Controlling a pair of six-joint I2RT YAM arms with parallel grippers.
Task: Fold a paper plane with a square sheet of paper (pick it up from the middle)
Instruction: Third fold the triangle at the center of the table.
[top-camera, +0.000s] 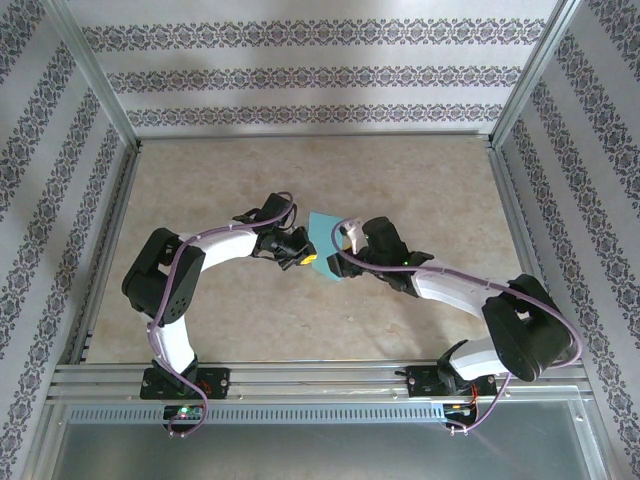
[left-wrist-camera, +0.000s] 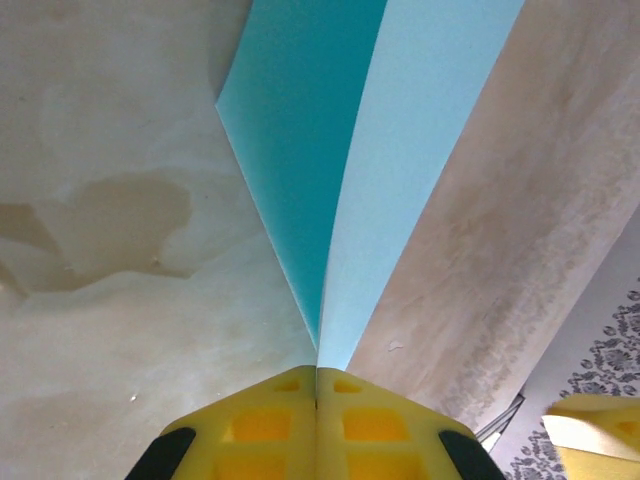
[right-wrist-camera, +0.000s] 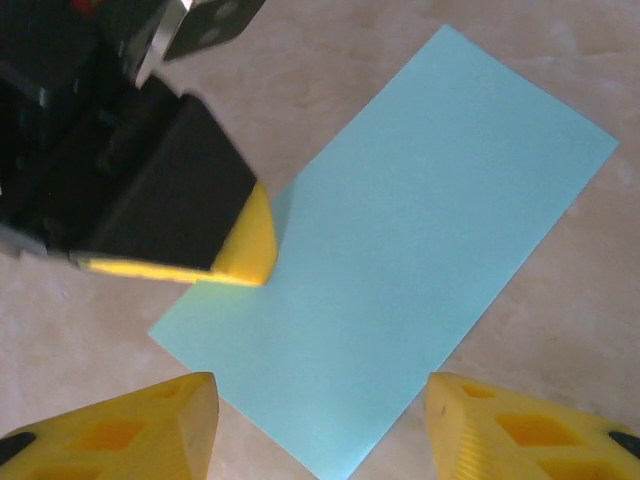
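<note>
The square sheet of paper (right-wrist-camera: 400, 250) sat at the middle of the desk (right-wrist-camera: 560, 300), between the two arms, doubled over so that it read as a long rectangle in the right wrist view. The left gripper (left-wrist-camera: 317, 420) was clamped on it, its yellow pads pressed flush together with the paper's edge nipped between them. From that pinch two leaves fanned away, one deep teal and one paler, so the fold had not been pressed flat. Whether the far end rested on the desk or hung just above it could not be told.

The right gripper (right-wrist-camera: 320, 400) hovered over the rectangle with its jaws apart, gripping nothing. One finger stood either side of the near short end, and the paper's long axis ran away from it, up and to the right. The left arm's pad touched one long edge, near that same end. The right arm was therefore the free one and the better placed to take the opposite edge.

The sheet was thin, matte and unmarked, with crisp straight edges. The desk was smooth, mottled beige with darker stains.
</note>
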